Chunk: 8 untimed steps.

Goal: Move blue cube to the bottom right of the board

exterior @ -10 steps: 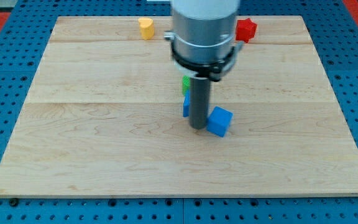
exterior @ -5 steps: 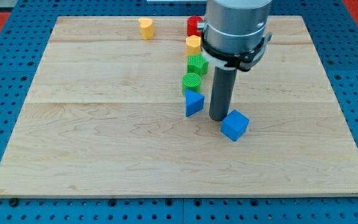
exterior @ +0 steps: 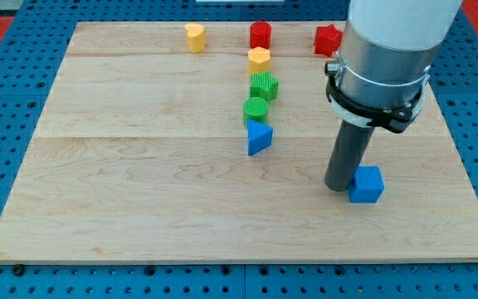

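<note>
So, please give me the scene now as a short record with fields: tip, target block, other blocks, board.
tip: my tip touches the left side of the blue cube
target: blue cube, right of centre, not yet at the bottom right corner
column: red block, orange block, two green blocks, blue triangular block
top edge: yellow block, red star-like block
board: wooden board

The arm's grey body (exterior: 392, 41) runs off the view's top edge and hides part of the board's top right corner (exterior: 417, 50).
</note>
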### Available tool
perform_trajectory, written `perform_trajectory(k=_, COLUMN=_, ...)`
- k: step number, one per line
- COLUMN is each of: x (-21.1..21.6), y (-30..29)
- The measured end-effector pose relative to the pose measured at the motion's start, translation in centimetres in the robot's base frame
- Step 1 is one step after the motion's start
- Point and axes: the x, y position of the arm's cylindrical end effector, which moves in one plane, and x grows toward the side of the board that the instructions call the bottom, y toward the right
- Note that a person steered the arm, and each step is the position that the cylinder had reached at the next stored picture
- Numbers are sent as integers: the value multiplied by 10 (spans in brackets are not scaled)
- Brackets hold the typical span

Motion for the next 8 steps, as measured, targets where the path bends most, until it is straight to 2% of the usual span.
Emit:
perform_trajectory(k=1, x=-26, y=0)
perform_trajectory(k=2, x=-38, y=29)
perform_trajectory(k=3, x=-22, y=40)
perform_trajectory(k=4, x=-4, y=9)
perform_trajectory(k=6, x=-3, y=-3)
perform_trajectory(k=8, x=23, y=7)
